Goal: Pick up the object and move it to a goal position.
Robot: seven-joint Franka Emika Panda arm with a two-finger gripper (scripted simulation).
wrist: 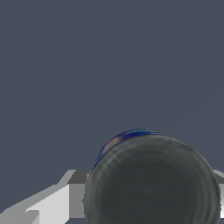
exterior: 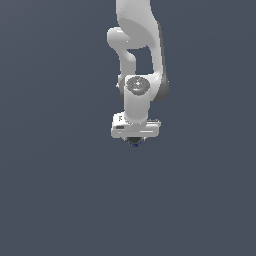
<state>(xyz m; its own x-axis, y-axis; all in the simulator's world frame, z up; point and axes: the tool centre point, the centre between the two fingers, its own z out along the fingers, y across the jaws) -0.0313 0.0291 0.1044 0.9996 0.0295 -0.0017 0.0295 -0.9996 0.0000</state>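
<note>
1. Object (exterior: 134, 141): can with a flat, round, dark grey end and a blue printed side. In the exterior view it sits directly under the middle of the gripper (exterior: 134, 140), touching its underside and far narrower than the white gripper bar (exterior: 136, 130). In the wrist view the same object (wrist: 151, 179) fills the near field as a flat, round, dark grey end with the blue side showing beyond it, hard against the camera side of the gripper.

2. Gripper: points straight down, its bar level. The fingers show in the wrist view, one on each side of the can. Whether the jaws are pinching the object or merely standing around it cannot be told.

3. Arm (exterior: 137, 60): white, descends from the top of the exterior view, wrist stacked vertically over the gripper. Judgement: this upright stance suits a top-down grip, which centres the can between the jaws.

4. Surface (exterior: 60, 200): uniform dark blue-grey. Whether the object rests on it or hangs clear of it cannot be told, as no shadow or edge shows.

5. Goal position: no marker is visible in either view.

6. Stage, as a judgement: at or about the grasp. The can nearly fills the gap between the fingers, so it has to be gripped squarely on centre.
</note>
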